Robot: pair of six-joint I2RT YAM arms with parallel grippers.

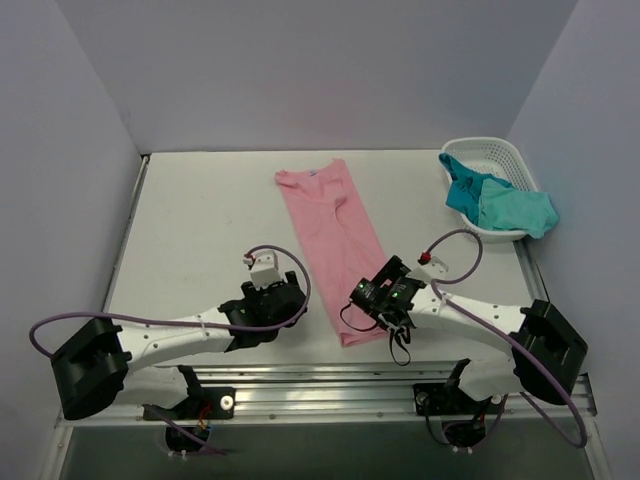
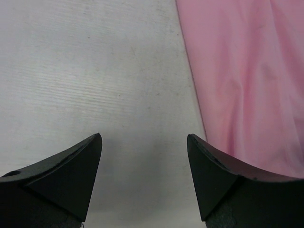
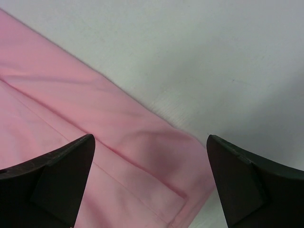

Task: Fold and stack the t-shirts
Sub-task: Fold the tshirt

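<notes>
A light pink t-shirt [image 1: 332, 235] lies folded into a long narrow strip down the middle of the table, neck end at the back. My right gripper [image 1: 368, 312] hovers open over its near right corner; the wrist view shows the pink hem corner [image 3: 142, 161] between the wide-apart fingers [image 3: 61, 180], nothing gripped. My left gripper [image 1: 288, 300] stands open just left of the strip, over bare table, with the pink shirt's edge [image 2: 247, 80] beside its right finger [image 2: 213, 175]. Teal and turquoise t-shirts [image 1: 500, 205] sit bunched in the basket at the back right.
A white plastic lattice basket [image 1: 487, 152] stands at the back right corner, shirts spilling over its near rim. Grey walls close in the table at the back and both sides. A metal rail [image 1: 330, 385] runs along the near edge.
</notes>
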